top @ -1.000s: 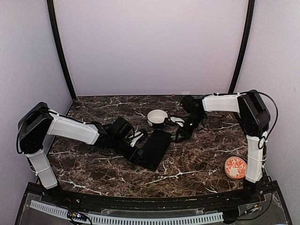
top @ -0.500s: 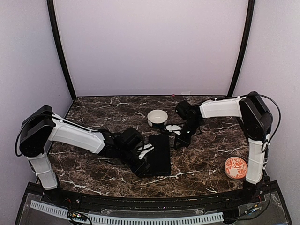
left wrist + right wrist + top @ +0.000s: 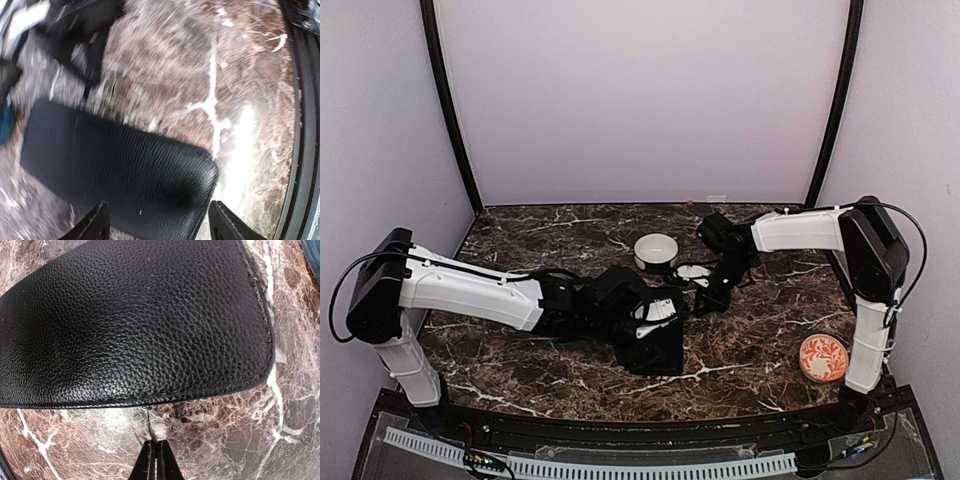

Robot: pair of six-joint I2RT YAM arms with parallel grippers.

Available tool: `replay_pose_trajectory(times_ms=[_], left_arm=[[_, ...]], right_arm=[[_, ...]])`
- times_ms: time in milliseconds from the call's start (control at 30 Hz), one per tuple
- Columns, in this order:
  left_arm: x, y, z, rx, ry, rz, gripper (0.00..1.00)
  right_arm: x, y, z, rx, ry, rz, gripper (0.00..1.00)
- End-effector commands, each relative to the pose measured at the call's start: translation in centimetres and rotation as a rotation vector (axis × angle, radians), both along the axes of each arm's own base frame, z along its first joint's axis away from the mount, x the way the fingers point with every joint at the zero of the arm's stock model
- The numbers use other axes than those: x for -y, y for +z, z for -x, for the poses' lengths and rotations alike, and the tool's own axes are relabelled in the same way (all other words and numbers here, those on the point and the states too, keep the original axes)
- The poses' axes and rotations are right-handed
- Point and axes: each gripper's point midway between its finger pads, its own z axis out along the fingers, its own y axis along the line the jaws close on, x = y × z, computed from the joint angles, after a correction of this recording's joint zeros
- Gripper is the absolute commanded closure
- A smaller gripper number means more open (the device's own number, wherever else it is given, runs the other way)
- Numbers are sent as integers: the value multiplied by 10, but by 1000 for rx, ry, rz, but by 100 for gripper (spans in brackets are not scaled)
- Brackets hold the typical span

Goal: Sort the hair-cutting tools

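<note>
No scissors or thin black stick pieces show in any view. The flat black case (image 3: pixel 663 340) lies mid-table. My left gripper (image 3: pixel 655 312) is open over the case's near end; in the left wrist view the gripper (image 3: pixel 160 222) has its fingertips (image 3: pixel 96 226) set wide on either side of one corner of the case (image 3: pixel 115 165). My right gripper (image 3: pixel 704 302) is at the case's far edge. In the right wrist view the gripper (image 3: pixel 156 452) is shut on a thin metal zipper pull (image 3: pixel 151 427) that hangs from the edge of the case (image 3: pixel 130 320).
A white round bowl (image 3: pixel 656 250) stands just behind the case, between the two arms. An orange patterned round dish (image 3: pixel 823 357) sits at the front right, near the right arm's base. A teal patch (image 3: pixel 312 255) shows beside the case. The table is dark brown marble.
My left arm has reached right and up, and the case has shifted right and turned from slanted to nearly square. My right gripper has stayed at the case's far edge.
</note>
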Motion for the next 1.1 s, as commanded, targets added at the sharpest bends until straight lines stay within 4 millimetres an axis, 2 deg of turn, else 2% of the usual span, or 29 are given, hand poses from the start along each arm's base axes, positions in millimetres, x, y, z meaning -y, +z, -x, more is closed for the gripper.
replay_pose_trajectory(times_ms=[0,333,433,533,667,767,1067], left_arm=[[1,-10,1,132,-141,-140,32],[15,-28,26,45,-274,-129,30],[18,-35,18,68,-245,-141,30],[22,-41,1,104,-153,-149,31],[22,-57,-10,79,-70,-196,34],[24,-56,-13,84,-44,-180,36],[24,-52,-23,132,7,-138,40]], right_arm=[[-3,7,-5,28,16,6,100],[-4,7,-5,27,23,3,100],[-4,6,-4,25,26,1,100],[-4,7,0,16,47,-3,100],[-3,14,24,-50,138,-42,100],[2,18,42,-93,188,-54,100],[11,12,82,-191,252,-56,100]])
